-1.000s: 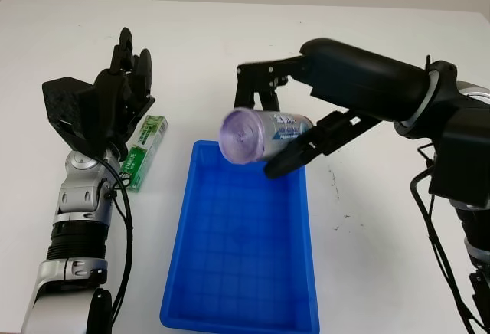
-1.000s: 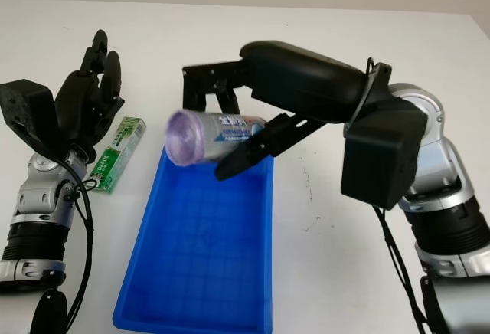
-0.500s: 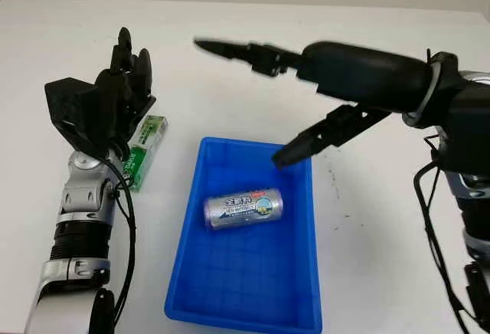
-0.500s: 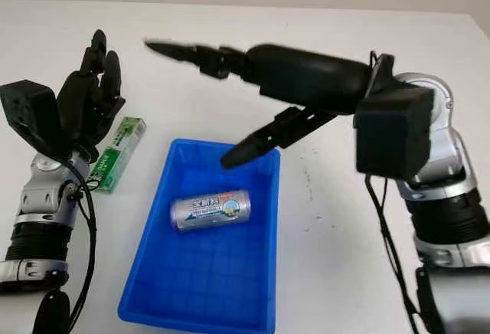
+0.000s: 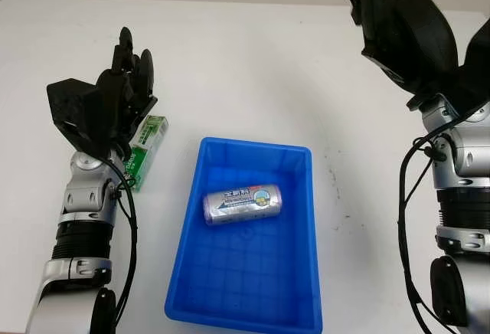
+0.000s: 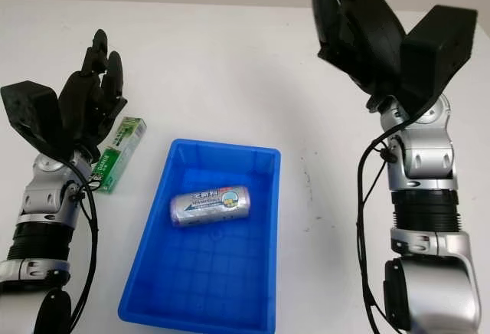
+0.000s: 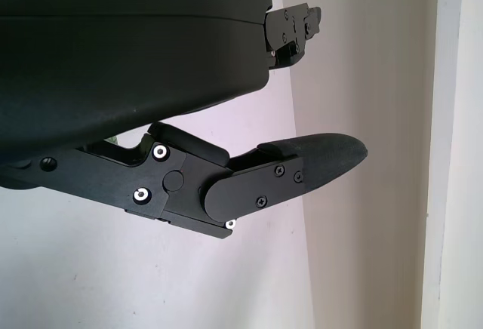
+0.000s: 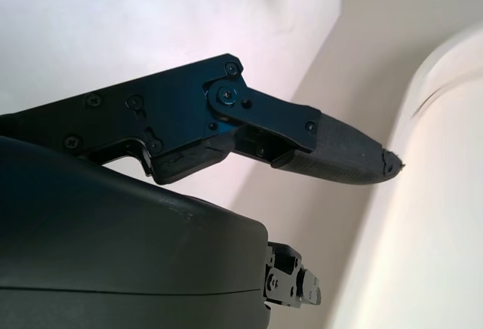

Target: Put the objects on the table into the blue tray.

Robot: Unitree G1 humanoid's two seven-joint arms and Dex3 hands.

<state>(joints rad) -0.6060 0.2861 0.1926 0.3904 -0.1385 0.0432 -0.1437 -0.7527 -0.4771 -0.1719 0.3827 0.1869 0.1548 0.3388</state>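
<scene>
Right hand [image 5: 406, 31] empty, released, raised high at the far right of the table [image 5: 253, 50], well apart from everything. Left hand [image 5: 115, 104] also empty and open, level over the table's left side. Green box [image 5: 144, 150] lies flat just beside the left hand, on its tray-facing side, partly tucked behind the palm; not in the tray. Blue tray [image 5: 184, 273] sits between the two arms, nearer the left hand. Silver can [image 5: 242, 203] lies on its side inside the tray, in the half farther from the robot.

Box is what's left. Looks like light, thin cardboard, stiff enough but crushable, likely glossy. Best taken across its narrow width near the middle with a light pinch. Left hand is closest. Can is round and may roll if the tray gets bumped.
</scene>
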